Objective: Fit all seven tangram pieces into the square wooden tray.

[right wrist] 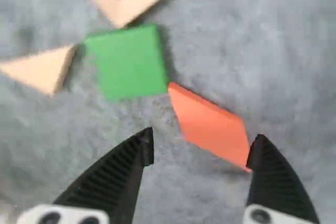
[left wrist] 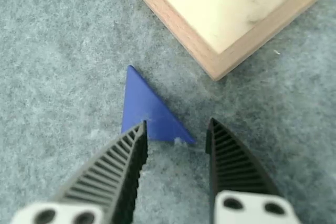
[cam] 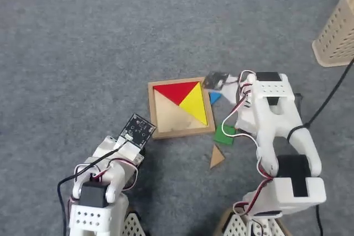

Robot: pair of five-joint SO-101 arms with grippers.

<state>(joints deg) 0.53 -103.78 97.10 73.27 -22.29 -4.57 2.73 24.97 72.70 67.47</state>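
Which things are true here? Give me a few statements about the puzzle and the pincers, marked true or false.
The red triangle lies inside the wooden tray. True.
The green square sits in the tray. False: it lies on the carpet beside it.
The left pincer is open by a dark blue triangle. True.
The right pincer grips the orange piece. False: it is open, the piece flat on the carpet.

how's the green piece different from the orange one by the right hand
The green piece is a square; the orange piece is a slanted parallelogram. The green piece lies next to the tray corner; the orange piece lies farther from it, just ahead of the open right hand. Both lie flat on the grey mat, outside the tray.
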